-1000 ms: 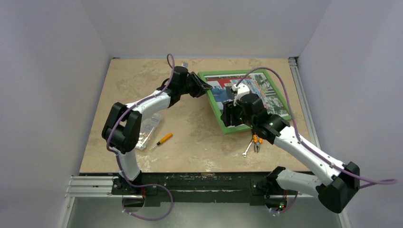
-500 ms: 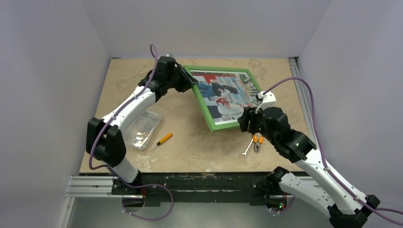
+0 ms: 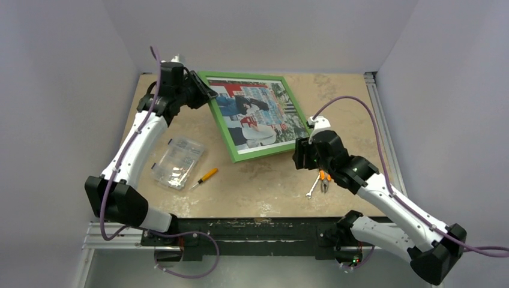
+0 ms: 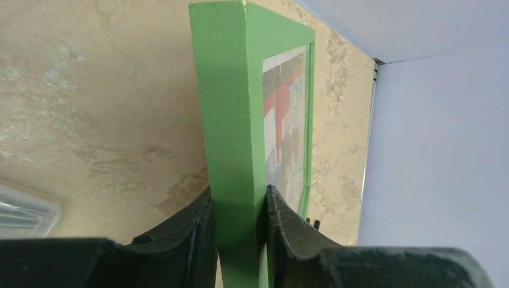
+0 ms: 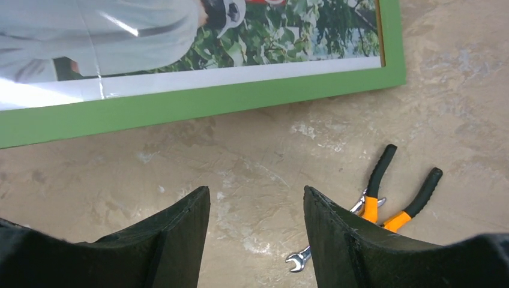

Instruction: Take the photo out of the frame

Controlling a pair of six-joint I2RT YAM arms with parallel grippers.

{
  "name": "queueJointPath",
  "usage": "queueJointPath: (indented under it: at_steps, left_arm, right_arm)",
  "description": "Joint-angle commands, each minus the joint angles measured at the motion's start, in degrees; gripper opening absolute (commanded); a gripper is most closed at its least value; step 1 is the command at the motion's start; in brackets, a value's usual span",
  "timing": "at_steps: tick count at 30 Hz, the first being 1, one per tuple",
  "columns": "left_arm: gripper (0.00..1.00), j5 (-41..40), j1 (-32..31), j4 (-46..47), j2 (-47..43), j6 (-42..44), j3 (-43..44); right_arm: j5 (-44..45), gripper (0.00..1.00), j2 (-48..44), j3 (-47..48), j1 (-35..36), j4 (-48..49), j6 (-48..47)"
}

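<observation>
The frame (image 3: 223, 128) with its bright green border is held up, tilted, above the back middle of the table, with the colourful photo (image 3: 255, 113) still inside it. My left gripper (image 3: 208, 95) is shut on the frame's far left corner; in the left wrist view both fingers clamp the green edge (image 4: 231, 150), and a strip of the photo (image 4: 285, 120) shows past it. My right gripper (image 3: 298, 157) is open and empty just off the frame's near right corner. In the right wrist view the frame's green edge (image 5: 198, 105) and the photo (image 5: 180, 36) lie beyond the open fingers (image 5: 174, 234).
A clear plastic box (image 3: 179, 162) lies at the left, with an orange-handled screwdriver (image 3: 204, 177) beside it. Orange pliers (image 3: 324, 180) and a small wrench (image 3: 312, 189) lie under my right arm, also in the right wrist view as pliers (image 5: 396, 192) and wrench (image 5: 298, 260). White walls stand close behind.
My left gripper has lifted the frame with the photo and carried it leftward above the back of the table. My right gripper has come off the frame and drawn back toward the pliers.
</observation>
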Motion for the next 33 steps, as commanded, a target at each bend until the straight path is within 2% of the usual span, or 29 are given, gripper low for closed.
queueJointPath:
  at_steps: [1,6,8,11,15,18,21,29,33]
  left_arm:
    - [0.00,-7.98,0.92,-3.54,-4.21,12.79,5.46]
    - [0.00,-10.68,1.02,-8.57,-6.09,13.60,8.27]
    - [0.00,-11.34,1.02,-9.07,-7.07,13.81,8.31]
    - [0.00,-12.05,1.02,-9.63,-8.40,14.06,8.48]
    - [0.00,-13.12,1.02,-11.58,-9.59,13.64,9.69]
    - [0.00,-12.42,1.02,-11.86,-9.85,14.15,9.98]
    - [0.00,-12.25,1.02,-12.46,-9.92,14.51,10.03]
    - [0.00,-10.59,0.94,-12.73,-10.46,13.92,9.10]
    - [0.00,-10.24,0.93,-12.78,-10.79,13.65,8.71]
  right_arm:
    - [-4.59,0.58,3.71,0.58,0.22,5.61,-5.35]
    - [-6.13,0.61,7.34,5.10,3.04,7.72,-9.59]
    - [-3.45,0.65,9.52,9.34,6.89,7.64,-9.61]
    - [-0.39,0.78,14.51,18.56,11.70,5.57,-6.50]
    - [8.71,0.83,20.97,28.96,22.33,5.22,-3.82]
    - [11.57,0.83,27.73,39.11,24.92,1.79,1.66]
    - [15.61,0.84,37.81,54.46,28.18,-6.58,5.26]
    - [32.20,0.83,53.34,73.12,35.50,-13.10,0.63]
    - [40.38,0.76,60.37,80.19,36.82,-16.22,-2.19]
